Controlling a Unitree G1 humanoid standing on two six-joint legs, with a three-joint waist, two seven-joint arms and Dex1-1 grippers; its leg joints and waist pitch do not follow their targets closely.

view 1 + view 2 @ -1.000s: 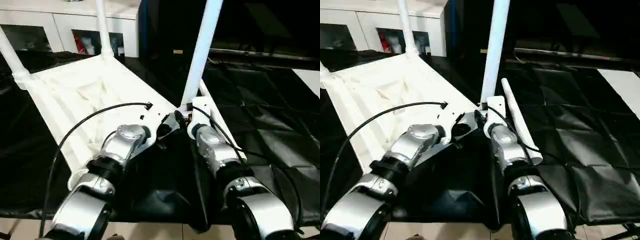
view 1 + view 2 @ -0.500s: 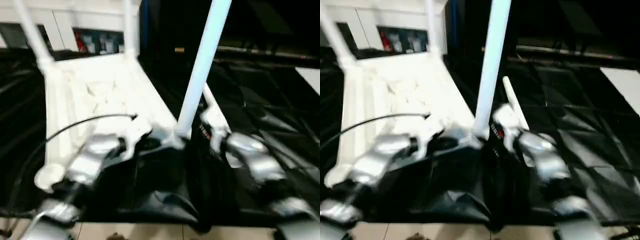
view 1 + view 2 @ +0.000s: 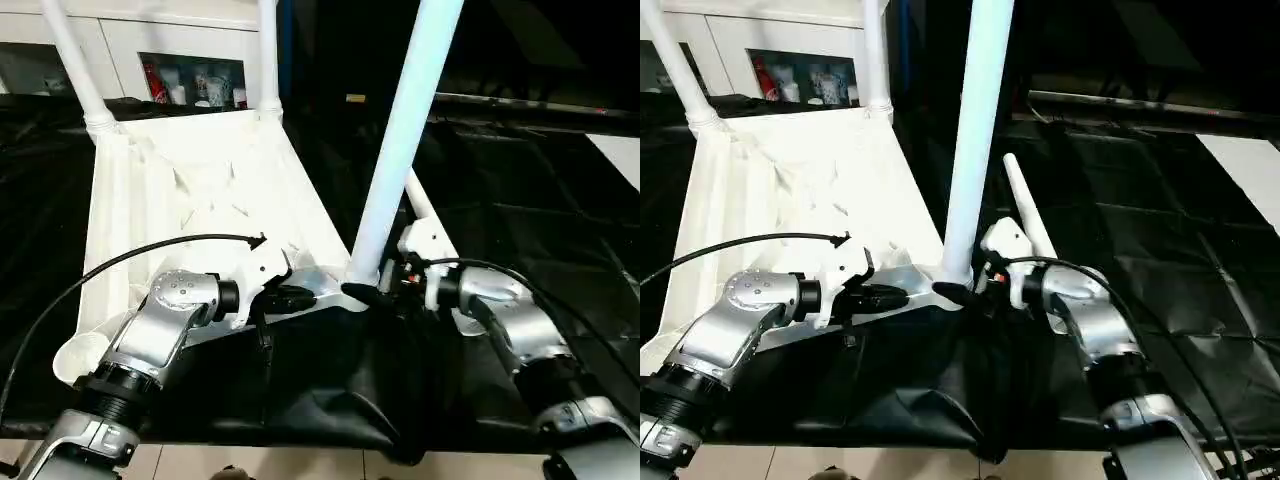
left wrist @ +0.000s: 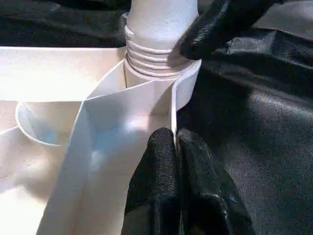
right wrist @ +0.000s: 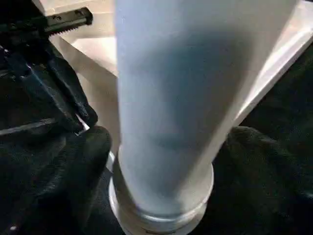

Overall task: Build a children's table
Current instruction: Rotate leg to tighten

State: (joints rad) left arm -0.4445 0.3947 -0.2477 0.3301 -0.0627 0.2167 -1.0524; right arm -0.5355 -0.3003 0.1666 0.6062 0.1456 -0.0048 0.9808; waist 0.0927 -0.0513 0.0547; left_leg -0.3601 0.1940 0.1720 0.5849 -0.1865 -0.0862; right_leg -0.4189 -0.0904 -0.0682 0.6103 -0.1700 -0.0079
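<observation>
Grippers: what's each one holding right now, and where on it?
Left gripper is pinched shut on the table top's thin edge wall beside the corner socket. Right gripper straddles the base of the upright leg, fingers either side; firm clamp can't be confirmed.

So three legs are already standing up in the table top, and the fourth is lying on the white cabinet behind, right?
Not quite. Three legs do stand in the top, but the fourth leg lies on the black cloth beside the top, not on the cabinet. The right eye view shows it.
</observation>
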